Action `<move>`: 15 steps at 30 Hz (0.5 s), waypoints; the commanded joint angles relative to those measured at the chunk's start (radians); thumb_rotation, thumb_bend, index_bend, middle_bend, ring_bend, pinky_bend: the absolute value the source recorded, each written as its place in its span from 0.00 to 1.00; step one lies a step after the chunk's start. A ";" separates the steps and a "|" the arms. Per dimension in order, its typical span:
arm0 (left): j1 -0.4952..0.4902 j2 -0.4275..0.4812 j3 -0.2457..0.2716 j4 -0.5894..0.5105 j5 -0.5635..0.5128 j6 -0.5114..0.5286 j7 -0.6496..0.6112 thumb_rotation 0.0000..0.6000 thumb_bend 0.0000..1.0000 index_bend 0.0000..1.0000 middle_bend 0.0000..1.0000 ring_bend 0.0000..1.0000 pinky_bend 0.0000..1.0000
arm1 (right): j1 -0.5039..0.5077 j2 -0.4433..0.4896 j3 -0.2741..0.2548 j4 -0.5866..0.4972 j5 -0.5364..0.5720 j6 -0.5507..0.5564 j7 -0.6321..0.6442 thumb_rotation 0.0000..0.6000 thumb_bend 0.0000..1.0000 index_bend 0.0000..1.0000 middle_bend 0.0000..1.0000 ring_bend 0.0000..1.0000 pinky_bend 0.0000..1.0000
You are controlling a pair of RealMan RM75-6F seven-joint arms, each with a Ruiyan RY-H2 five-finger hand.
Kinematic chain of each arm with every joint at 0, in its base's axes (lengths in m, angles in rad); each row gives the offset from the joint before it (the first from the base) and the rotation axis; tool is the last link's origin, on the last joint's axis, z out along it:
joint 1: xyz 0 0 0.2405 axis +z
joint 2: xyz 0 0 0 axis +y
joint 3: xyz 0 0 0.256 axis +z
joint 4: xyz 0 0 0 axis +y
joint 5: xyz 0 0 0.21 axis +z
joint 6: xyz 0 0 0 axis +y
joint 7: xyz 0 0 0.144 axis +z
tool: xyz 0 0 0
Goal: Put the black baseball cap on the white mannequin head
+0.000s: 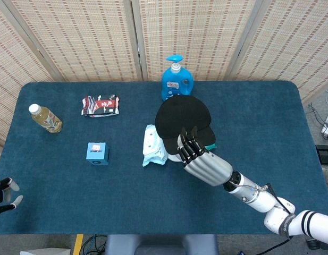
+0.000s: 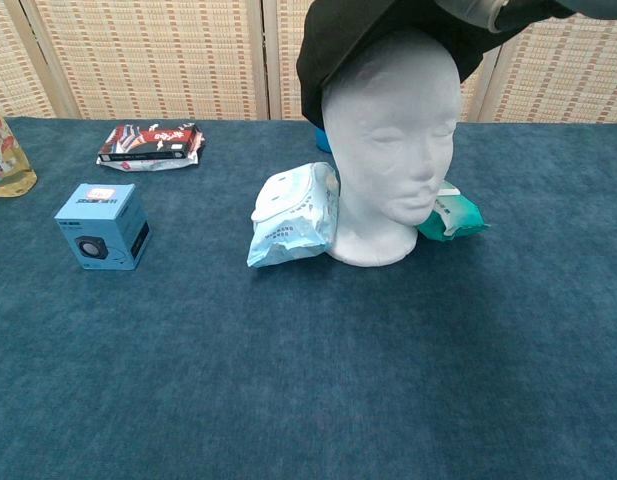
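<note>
We log the key relation first. The black baseball cap [image 1: 182, 118] sits directly over the crown of the white mannequin head [image 2: 393, 150], and the right hand [image 1: 202, 159] is at the cap's near edge, fingers reaching up onto its brim side. From the chest view the cap covers the top and back of the head but tilts: its rim hangs lower on the image-left side and rides higher over the forehead. We judge the coming move to be a downward seat and level. The right hand grasps the cap at its rim. The left hand [image 1: 3, 194] hangs well apart at the worktop's [image 1: 259, 117] near-left corner, fingers spread, holding nothing, so the right is the nearer by far.

Count on the worktop:
- 1 cap, 1 mannequin head
- 1 blue pump bottle [image 1: 176, 78] behind the head
- 1 pale blue wipes pack [image 2: 293, 215] touching the head's base
- 1 green pack [image 2: 452, 217] on its other side
- 1 small blue box [image 1: 97, 153]
- 1 red snack packet [image 1: 101, 105]
- 1 drink bottle [image 1: 45, 118]
</note>
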 commanded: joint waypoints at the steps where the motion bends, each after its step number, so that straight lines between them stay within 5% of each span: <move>1: 0.001 0.000 0.000 0.000 0.000 0.001 0.001 1.00 0.21 0.56 0.75 0.69 0.94 | -0.006 0.000 -0.008 -0.009 -0.014 -0.002 -0.012 1.00 0.43 0.69 0.42 0.26 0.32; 15: 0.004 0.002 0.003 -0.001 -0.003 0.002 0.006 1.00 0.21 0.56 0.75 0.69 0.94 | -0.047 -0.029 -0.048 0.024 -0.032 -0.008 -0.008 1.00 0.43 0.70 0.42 0.26 0.32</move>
